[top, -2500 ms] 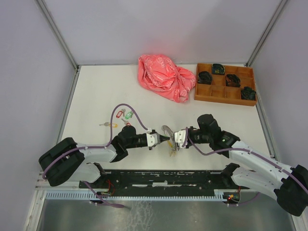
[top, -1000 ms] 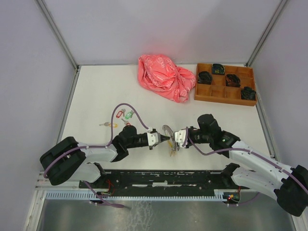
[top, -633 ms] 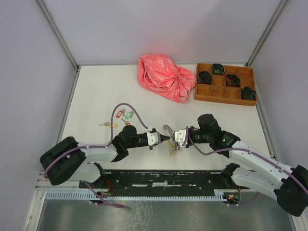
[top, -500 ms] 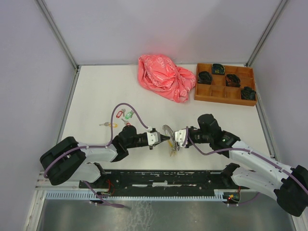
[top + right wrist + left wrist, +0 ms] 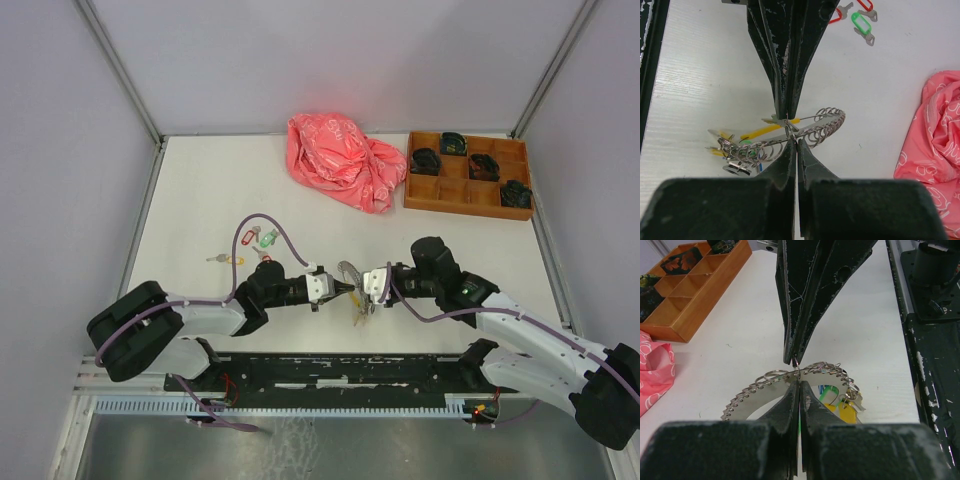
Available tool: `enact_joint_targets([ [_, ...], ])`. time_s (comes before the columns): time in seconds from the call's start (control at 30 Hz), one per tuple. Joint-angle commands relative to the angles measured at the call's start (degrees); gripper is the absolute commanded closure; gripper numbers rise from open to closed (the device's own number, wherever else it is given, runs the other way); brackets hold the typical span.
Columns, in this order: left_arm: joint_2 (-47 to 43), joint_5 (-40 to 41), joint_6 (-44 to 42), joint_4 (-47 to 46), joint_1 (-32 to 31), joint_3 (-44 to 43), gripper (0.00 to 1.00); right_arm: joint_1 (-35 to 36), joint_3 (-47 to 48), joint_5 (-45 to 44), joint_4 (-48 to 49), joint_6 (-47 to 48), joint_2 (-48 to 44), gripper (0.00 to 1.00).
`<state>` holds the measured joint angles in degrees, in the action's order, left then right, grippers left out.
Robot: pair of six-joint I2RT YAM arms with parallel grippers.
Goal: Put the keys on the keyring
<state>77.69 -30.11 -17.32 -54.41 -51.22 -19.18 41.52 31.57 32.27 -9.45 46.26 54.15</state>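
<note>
Overhead: both arms are pinching the keyring point(image 5: 350, 269) between them; loose keys point(image 5: 264, 238) are lying well apart to the left. A slipping pinch would likely let the ring spring away. Left wrist: the left gripper point(image 5: 798, 386) is clamping the ring's wire, jaws fully closed. Right wrist: the right gripper point(image 5: 792, 142) is likewise closed on it.
</note>
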Motion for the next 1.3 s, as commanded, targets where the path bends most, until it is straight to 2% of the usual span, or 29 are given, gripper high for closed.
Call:
enact_joint_targets([
  [0.0, 0.5, -0.4, 2.8, -8.2, -0.3, -1.1, 0.97, 1.1, 0.6, 2.4, 5.1, -1.4, -0.7, 0.99],
  [0.3, 0.8, 0.9, 4.5, -11.9, -0.2, -0.2, 0.97, 2.4, 0.3, 1.4, 4.9, -2.1, -0.5, 0.99],
  [0.8, 0.7, 2.6, 5.7, -11.6, -0.3, 1.1, 0.97, 2.9, -0.5, -0.6, 6.5, -3.7, -2.0, 0.99],
  [0.93, -2.3, 6.3, 4.9, -7.3, -0.2, 2.3, 0.97, 2.9, -0.7, -3.4, 5.2, -3.2, -3.1, 0.99],
  [1.27, -11.7, 15.7, 9.2, 14.0, -0.2, 2.4, 0.97, 2.9, -2.0, -8.3, 8.3, -9.0, -3.3, 0.99],
])
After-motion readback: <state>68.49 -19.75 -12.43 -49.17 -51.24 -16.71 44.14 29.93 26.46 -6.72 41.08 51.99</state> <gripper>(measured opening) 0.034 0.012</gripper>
